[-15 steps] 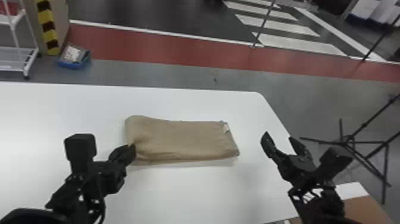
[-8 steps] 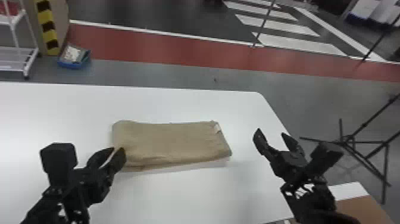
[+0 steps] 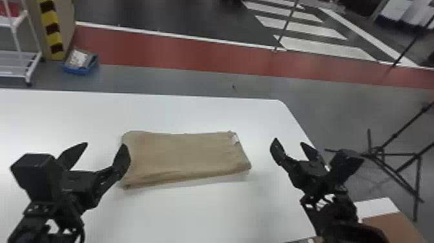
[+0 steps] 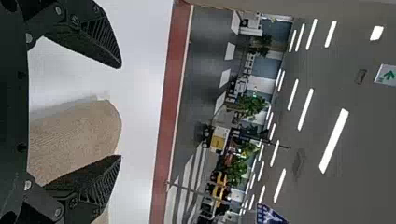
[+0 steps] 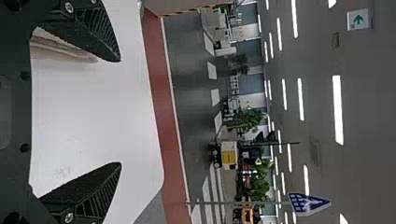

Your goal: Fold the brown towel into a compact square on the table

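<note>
The brown towel (image 3: 184, 155) lies folded into a wide rectangle on the white table (image 3: 193, 213), a small white tag at its far right corner. At its left end my left gripper (image 3: 105, 148) stands open, its right finger in front of the towel's left edge. In the left wrist view the towel (image 4: 77, 135) shows behind the open left gripper (image 4: 121, 112). To the right of the towel, apart from it, my right gripper (image 3: 290, 145) is open with nothing between its fingers. The right wrist view shows the right gripper (image 5: 120, 112) with the towel's edge (image 5: 65, 49) beside one finger.
The table's right edge runs under the right arm. Beyond the table are a white wire rack (image 3: 19, 64) and a blue bin (image 3: 80, 63) on the floor. A black tripod (image 3: 387, 152) stands at the right, near a brown and white box (image 3: 387, 223).
The towel has shifted left and slightly nearer. My left gripper has moved left and its fingers have spread apart. My right gripper has moved slightly left.
</note>
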Controlling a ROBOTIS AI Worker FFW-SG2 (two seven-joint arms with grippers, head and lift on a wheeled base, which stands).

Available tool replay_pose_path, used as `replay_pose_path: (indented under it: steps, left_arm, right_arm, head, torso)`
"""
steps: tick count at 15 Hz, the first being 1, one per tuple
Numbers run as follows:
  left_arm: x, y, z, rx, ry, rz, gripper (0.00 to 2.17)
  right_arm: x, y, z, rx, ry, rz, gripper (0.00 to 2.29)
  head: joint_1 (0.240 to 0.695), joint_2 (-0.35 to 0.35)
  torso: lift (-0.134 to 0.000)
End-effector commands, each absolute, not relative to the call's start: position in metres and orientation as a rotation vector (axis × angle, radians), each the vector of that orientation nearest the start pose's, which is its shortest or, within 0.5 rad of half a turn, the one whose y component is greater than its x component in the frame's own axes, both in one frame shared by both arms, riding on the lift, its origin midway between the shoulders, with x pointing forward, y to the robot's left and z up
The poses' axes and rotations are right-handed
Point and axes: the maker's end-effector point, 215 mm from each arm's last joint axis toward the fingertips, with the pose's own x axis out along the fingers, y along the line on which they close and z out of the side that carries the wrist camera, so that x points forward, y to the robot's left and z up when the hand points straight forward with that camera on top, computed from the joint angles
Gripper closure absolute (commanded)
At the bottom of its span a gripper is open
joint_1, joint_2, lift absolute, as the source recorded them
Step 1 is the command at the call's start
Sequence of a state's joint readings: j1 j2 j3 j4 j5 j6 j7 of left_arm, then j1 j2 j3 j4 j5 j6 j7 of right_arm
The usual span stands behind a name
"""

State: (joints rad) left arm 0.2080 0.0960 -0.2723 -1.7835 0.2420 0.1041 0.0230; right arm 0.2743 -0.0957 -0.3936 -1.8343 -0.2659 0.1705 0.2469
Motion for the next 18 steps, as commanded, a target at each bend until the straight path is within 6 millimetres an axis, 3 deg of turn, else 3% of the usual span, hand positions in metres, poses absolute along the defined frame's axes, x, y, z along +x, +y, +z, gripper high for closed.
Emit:
replay_pose_path:
  steps: [1, 2, 3, 4, 5, 8, 12, 16, 18]
  left_arm:
    - [0.526, 0.060, -0.388, -0.171, 0.150, -0.317, 0.31]
    - [0.533, 0.047, -0.394, -0.156, 0.162, -0.337, 0.53]
    - [0.544, 0.036, -0.406, -0.134, 0.192, -0.344, 1.17]
    - [0.555, 0.030, -0.417, -0.130, 0.229, -0.331, 2.00]
    - [0.560, 0.025, -0.423, -0.121, 0.246, -0.341, 2.14]
    - [0.567, 0.023, -0.425, -0.096, 0.249, -0.351, 2.14]
    - [0.564, 0.040, -0.454, -0.070, 0.316, -0.340, 2.14]
    - [0.567, 0.046, -0.475, -0.060, 0.350, -0.336, 2.14]
    - [0.571, 0.048, -0.470, -0.064, 0.329, -0.332, 2.14]
  right_arm:
    - [0.491, -0.403, -0.364, 0.103, 0.111, -0.079, 0.09]
    - [0.492, -0.402, -0.365, 0.099, 0.113, -0.078, 0.09]
    - [0.491, -0.400, -0.368, 0.099, 0.124, -0.075, 0.09]
    - [0.491, -0.400, -0.370, 0.102, 0.129, -0.076, 0.09]
    - [0.490, -0.401, -0.372, 0.101, 0.133, -0.077, 0.09]
    - [0.490, -0.402, -0.376, 0.098, 0.142, -0.078, 0.09]
    - [0.501, -0.403, -0.381, 0.099, 0.148, -0.078, 0.09]
    - [0.510, -0.386, -0.387, 0.104, 0.158, -0.054, 0.09]
    - [0.512, -0.383, -0.387, 0.104, 0.157, -0.051, 0.09]
  head:
    - [0.695, -0.348]
    - [0.695, -0.349]
    - [0.695, -0.350]
    - [0.695, -0.350]
    - [0.695, -0.350]
    - [0.695, -0.350]
    - [0.695, -0.350]
    - [0.695, -0.350]
    - [0.695, -0.340]
  torso:
    - [-0.112]
    - [-0.112]
    - [-0.112]
    - [-0.112]
    - [-0.112]
    - [-0.112]
    - [-0.112]
    - [-0.112]
    - [-0.112]
